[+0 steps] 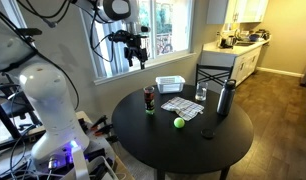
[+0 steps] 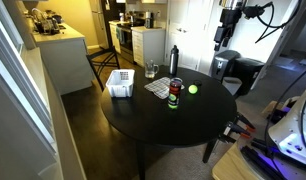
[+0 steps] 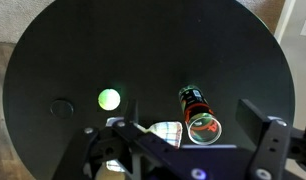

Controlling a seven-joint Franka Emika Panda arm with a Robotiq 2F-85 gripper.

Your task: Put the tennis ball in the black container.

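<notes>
The tennis ball is a small yellow-green ball lying on the round black table. It also shows in an exterior view and in the wrist view. The black container is a tall clear can with a black and red label, standing upright a little way from the ball; it shows too in an exterior view and in the wrist view. My gripper hangs high above the table, open and empty, seen also in an exterior view. Its fingers frame the bottom of the wrist view.
A tall black flask, a clear glass, a white basket and a checked cloth sit on the table's far part. A small flat black disc lies near the ball. A chair stands behind the table.
</notes>
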